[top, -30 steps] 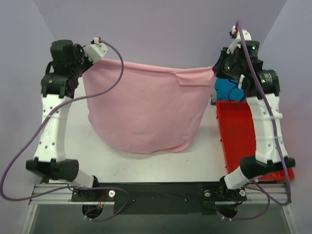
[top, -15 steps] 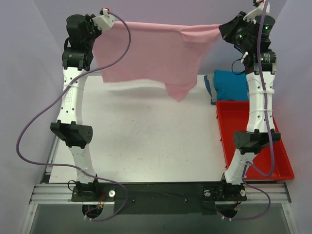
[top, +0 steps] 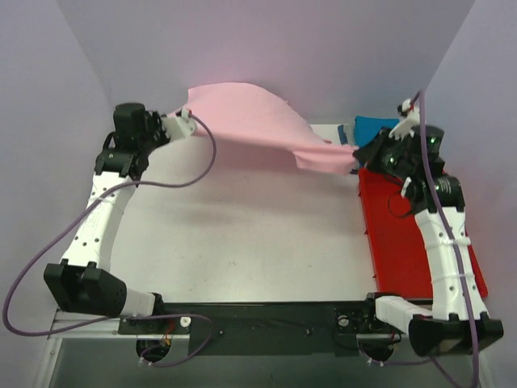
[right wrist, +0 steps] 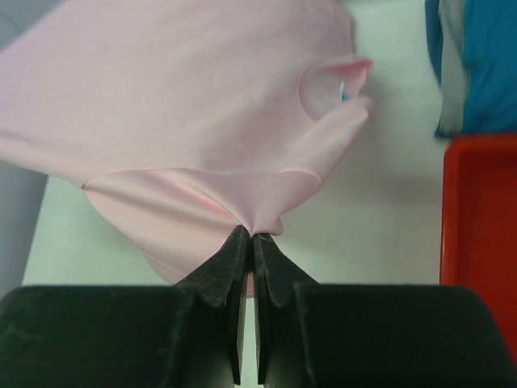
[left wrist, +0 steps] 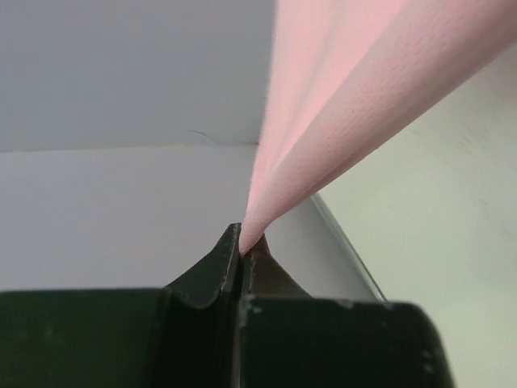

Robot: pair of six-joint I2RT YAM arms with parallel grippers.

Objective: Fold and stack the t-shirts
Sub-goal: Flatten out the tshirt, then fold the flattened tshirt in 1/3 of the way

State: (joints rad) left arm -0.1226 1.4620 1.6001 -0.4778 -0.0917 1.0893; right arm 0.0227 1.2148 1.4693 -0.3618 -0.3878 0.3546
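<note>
The pink t-shirt (top: 254, 121) hangs stretched in the air over the back of the table, billowing upward. My left gripper (top: 187, 123) is shut on its left corner; in the left wrist view the cloth (left wrist: 339, 105) runs out from the shut jaws of this gripper (left wrist: 244, 249). My right gripper (top: 361, 153) is shut on its right corner; in the right wrist view the shirt (right wrist: 186, 113) bunches at the gripper (right wrist: 254, 236). The teal blue t-shirt (top: 373, 128) lies at the back right, partly hidden behind the right arm, and shows in the right wrist view (right wrist: 485, 65).
A red plastic tray (top: 404, 242) lies along the right side of the white table (top: 242, 234), in front of the teal shirt; its corner shows in the right wrist view (right wrist: 481, 218). Purple-grey walls enclose the back and sides.
Both arms swung the pink shirt up and back, then came down and toward the near side; the shirt now billows between lower grippers, and the right gripper is still high above the table.
</note>
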